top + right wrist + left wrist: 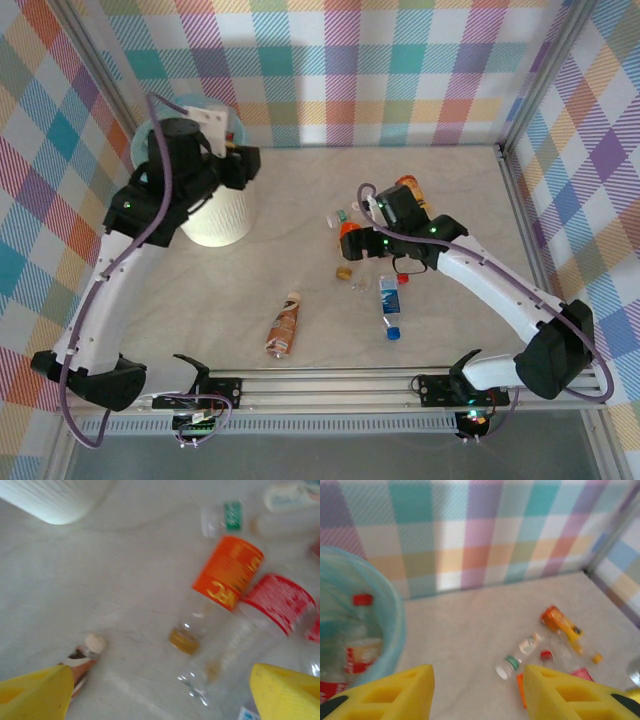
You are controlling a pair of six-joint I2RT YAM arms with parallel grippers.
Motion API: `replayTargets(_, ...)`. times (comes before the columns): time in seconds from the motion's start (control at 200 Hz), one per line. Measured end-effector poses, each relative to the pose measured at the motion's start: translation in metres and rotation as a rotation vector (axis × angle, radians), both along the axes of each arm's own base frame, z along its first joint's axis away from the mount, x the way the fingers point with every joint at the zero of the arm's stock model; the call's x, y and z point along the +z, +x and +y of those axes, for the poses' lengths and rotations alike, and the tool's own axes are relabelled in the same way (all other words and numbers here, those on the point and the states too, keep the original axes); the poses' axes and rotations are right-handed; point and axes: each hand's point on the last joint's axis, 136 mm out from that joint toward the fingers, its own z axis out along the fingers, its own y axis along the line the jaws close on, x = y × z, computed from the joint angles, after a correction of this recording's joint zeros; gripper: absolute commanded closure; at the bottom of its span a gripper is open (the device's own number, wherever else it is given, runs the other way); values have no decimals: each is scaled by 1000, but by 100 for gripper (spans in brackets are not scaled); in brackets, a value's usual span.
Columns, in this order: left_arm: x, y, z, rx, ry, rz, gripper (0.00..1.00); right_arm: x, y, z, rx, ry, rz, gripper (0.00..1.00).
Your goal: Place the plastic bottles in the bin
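1. The left gripper (477,677) hangs beside the top of the bin (395,625); its yellow fingers stand apart with nothing between them, so it is open and empty
2. The bin's teal rim is just to the left of this gripper and a little lower; inside it a red-cap bottle (362,630) lies among other bottles. I judge the hand is placed this high and this near to the rim because a bottle let go here falls into the bag and not on the table (300,200)
3. The right gripper (162,680) points down at the table with its fingers wide apart, and it has hold of nothing
4. Under this gripper, between its two fingers, the orange-label bottle (227,575) lies on its side, and the red-label bottle (277,602) lies touching it, nearer to the right finger
5. The brown bottle (82,662) is just beside the left finger, partly hidden by it; the green-label bottle (225,517) is farther ahead
6. The wide opening fits a grasp across a bottle's body. Because two bottles touch, I think the fingers may catch both or push one away, so the hand should centre over one only
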Motion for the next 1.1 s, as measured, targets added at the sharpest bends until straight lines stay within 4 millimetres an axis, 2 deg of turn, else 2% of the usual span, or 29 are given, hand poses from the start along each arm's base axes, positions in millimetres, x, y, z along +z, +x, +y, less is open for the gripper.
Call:
replayTargets(0.105,-34,-11,-26,-70,40,69,46,-14,-4,-7,-36,-13,48,16)
replayTargets(0.2,-61,-22,-42,-116,68,128,44,-24,-3,-7,-56,-19,80,20)
replayTargets(0.295,-82,-27,-47,-124,77,179,44,-40,1,-5,-75,-39,120,25)
replayTargets(0.42,-99,-31,-45,-108,75,222,43,-59,8,-9,-111,-70,161,26)
replayTargets(0.54,-101,-36,-41,-98,63,230,42,-71,16,-15,-141,-88,177,26)
replayTargets(0.755,-89,-44,-33,-91,47,202,40,-94,26,-23,-180,-123,216,28)
replayTargets(0.885,-87,-47,-28,-79,48,191,39,-103,30,-23,-199,-123,230,30)
replayTargets(1.1,-89,-48,-26,-73,56,196,37,-118,35,-22,-205,-130,257,29)
